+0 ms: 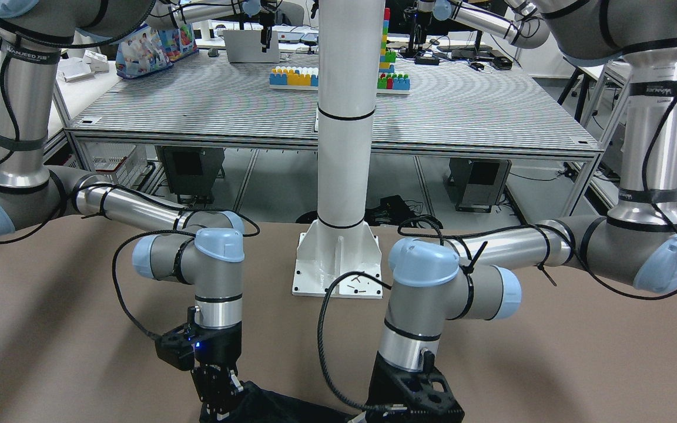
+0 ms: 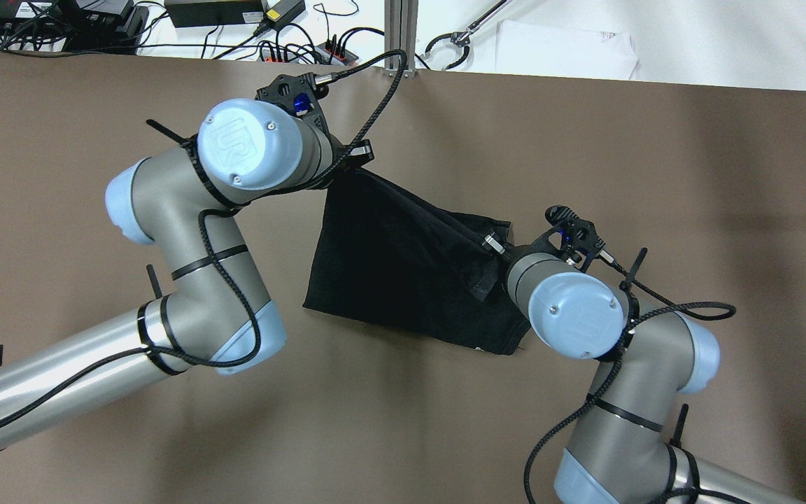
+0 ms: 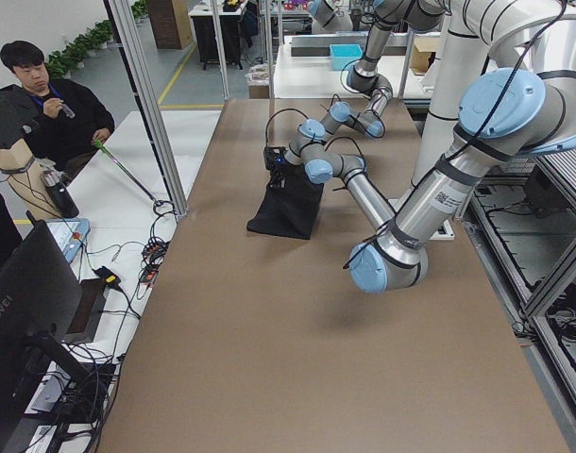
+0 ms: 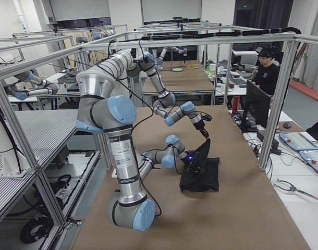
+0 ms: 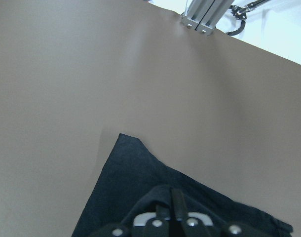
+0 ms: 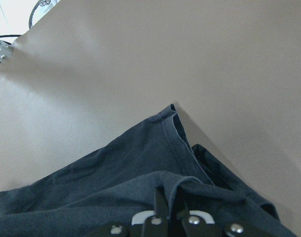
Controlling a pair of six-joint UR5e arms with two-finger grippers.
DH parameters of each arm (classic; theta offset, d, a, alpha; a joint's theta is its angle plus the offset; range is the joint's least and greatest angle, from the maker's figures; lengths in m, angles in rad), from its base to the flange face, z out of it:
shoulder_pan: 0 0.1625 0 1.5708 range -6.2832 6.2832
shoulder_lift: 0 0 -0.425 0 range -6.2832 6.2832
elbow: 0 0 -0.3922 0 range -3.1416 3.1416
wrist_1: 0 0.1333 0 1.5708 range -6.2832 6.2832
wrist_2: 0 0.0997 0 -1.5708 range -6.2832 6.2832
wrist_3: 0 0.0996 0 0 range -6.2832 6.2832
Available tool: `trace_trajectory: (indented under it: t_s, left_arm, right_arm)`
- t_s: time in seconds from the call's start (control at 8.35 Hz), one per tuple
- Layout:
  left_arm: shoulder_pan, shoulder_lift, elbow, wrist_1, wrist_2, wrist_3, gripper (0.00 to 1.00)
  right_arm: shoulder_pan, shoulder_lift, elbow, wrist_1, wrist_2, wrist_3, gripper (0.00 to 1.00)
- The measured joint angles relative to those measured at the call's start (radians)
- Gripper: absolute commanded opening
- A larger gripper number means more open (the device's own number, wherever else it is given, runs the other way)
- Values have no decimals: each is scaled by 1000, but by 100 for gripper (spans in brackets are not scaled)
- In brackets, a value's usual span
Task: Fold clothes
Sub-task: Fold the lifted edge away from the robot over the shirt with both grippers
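In the left wrist view, the left gripper (image 5: 174,197) had its two thin fingers pressed together at the bottom centre of the frame. They pinched a raised fold of the plain black rectangular piece of soft fabric (image 5: 135,182). One corner of the fabric pointed toward the middle of the frame, over the flat brown tabletop (image 5: 91,74).

In the right wrist view, the right gripper (image 6: 166,197) was likewise closed at the bottom centre, nipping a raised fold of the same fabric. The fabric spread from there to the lower left of the frame.

In the overhead view the fabric lay at the centre, stretched between the two wrists. Its upper left corner ran under the left wrist, and its right side sat against the right wrist. Its lower edge appeared to lie on the tabletop.

In the exterior right view the fabric rose to a peak at the far gripper and draped down to the table.

In the front-facing view, a white round pole on a square white base plate (image 1: 338,264) stood at mid-frame, well apart from the fabric at the bottom edge.

A person in dark clothes (image 3: 47,109) sat at the upper left of the exterior left view.
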Motion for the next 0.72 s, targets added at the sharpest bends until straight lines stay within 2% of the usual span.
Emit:
trace_trajectory:
  t_s: [0.12,0.24,0.36,0.48,0.6,0.72]
  left_arm:
    - [-9,-47,94,-5,1,32,0]
    - [-13,-86,193,-27,3,62,0]
    - [-18,-115,295,-88,2,98,61]
    - [-23,-130,386,-171,-3,143,100]
    - [-35,-137,450,-246,-26,189,100]
    - [-55,-140,473,-291,-74,220,100]
  right_arm:
    - [19,38,-66,9,11,-23,0]
    - [31,61,-126,40,17,-56,11]
    - [40,72,-182,82,21,-101,74]
    - [53,79,-227,115,33,-149,92]
    - [83,85,-253,133,79,-195,93]
    - [121,93,-265,143,137,-235,93]
